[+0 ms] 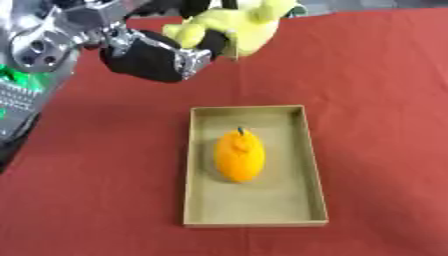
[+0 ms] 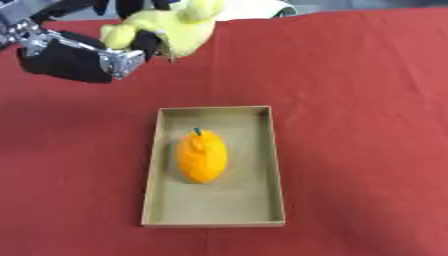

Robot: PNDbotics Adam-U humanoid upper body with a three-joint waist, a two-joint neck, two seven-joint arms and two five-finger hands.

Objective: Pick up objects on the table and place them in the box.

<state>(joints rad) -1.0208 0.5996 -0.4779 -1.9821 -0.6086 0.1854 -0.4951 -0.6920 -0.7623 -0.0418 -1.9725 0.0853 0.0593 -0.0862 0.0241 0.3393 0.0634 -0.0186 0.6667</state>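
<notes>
One fruit (image 1: 239, 156) is lying in the box (image 1: 317, 165) | your left hand (image 1: 162, 55), beyond the box, is curling fingers round the yellow toy (image 1: 241, 22) | it risks slipping out short of the box.

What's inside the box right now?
One orange fruit-shaped object with a small dark stem lies in the box, toward its far half. The floor beneath it is bare. The yellow plush toy is outside, in the left hand.

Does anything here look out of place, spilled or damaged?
Nothing stands out. The orange fruit lies inside the box, and the left hand holds the yellow plush toy beyond the box's far end.
</notes>
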